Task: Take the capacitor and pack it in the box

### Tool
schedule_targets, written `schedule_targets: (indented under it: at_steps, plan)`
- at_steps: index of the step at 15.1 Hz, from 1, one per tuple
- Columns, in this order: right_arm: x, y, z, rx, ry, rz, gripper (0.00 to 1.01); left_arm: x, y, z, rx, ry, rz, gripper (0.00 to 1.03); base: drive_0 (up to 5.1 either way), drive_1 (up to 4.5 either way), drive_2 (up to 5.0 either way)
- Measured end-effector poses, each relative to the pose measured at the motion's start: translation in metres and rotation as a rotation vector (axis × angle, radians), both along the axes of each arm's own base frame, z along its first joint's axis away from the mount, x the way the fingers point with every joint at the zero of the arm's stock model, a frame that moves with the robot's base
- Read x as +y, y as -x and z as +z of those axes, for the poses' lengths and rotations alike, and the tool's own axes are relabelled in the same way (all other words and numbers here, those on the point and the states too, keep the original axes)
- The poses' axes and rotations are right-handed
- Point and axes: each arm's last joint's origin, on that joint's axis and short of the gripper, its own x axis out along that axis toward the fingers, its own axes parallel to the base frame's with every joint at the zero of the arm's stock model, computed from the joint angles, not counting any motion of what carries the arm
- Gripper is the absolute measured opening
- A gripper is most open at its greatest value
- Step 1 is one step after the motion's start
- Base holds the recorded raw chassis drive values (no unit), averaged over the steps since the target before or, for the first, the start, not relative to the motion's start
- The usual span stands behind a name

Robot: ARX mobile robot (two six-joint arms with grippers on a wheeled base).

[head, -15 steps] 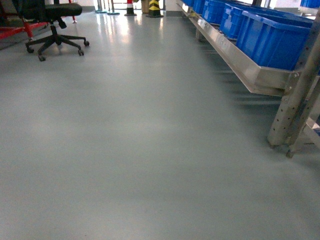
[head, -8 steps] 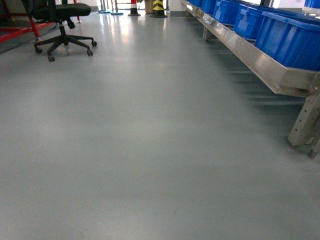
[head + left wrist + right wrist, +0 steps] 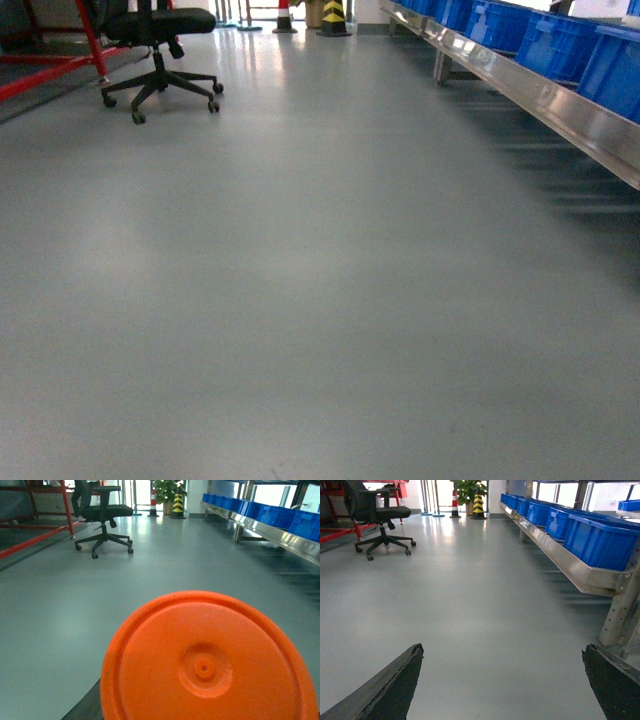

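Observation:
The capacitor (image 3: 210, 665) fills the lower half of the left wrist view. Only its round orange end face shows, with a small dimple in the middle. My left gripper (image 3: 205, 705) is shut on it; one dark finger (image 3: 87, 707) shows at the capacitor's lower left, the other is hidden behind it. In the right wrist view my right gripper (image 3: 502, 652) is open, its two dark fingertips far apart over bare grey floor. The box is out of view. Neither gripper appears in the head view.
Grey floor stretches ahead. A black office chair (image 3: 160, 40) stands far left beside a red frame (image 3: 60, 60). A steel rack (image 3: 560, 100) carrying blue bins (image 3: 592, 535) runs along the right, with a rack leg (image 3: 620, 605) near my right gripper. A striped bollard (image 3: 333, 15) stands far back.
The head view has swung left: the chair and the rack have slid to the right in the frame, and the rack's leg has left the view.

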Motion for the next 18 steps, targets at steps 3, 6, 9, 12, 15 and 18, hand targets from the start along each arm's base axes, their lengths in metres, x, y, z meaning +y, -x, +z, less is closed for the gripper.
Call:
schedule_targets:
  at_steps: [3,6,9,12,15,18]
  plan:
    - [0.0,0.0,0.0006,-0.006,0.0,0.0,0.98,0.0,0.0,0.0001,-0.002,0.0,0.0,0.44,-5.0,2.42,2.4]
    - [0.0,0.0,0.0003,-0.003,0.0,0.0,0.98,0.0001,0.0,0.0004,-0.004,0.0,0.002,0.44,-5.0,2.5,2.5]
    - [0.0,0.0,0.0,0.0,0.0,0.0,0.98,0.0,0.0,0.0,0.0,0.0,0.0,0.44,-5.1,2.37,2.4]
    - [0.0,0.0,0.0003,-0.003,0.0,0.0,0.98,0.0001,0.0,-0.0001,0.001,0.0,0.002,0.44,-5.1,2.36,2.4]
    - [0.0,0.0,-0.0001,0.001,0.0,0.0,0.98,0.0,0.0,0.0003,-0.003,0.0,-0.001,0.44,-5.1,2.34,2.3]
    - [0.0001,0.0,0.0001,-0.002,0.0,0.003,0.98,0.0,0.0,-0.0002,0.002,0.0,0.0,0.44,-5.0,2.43,2.4]
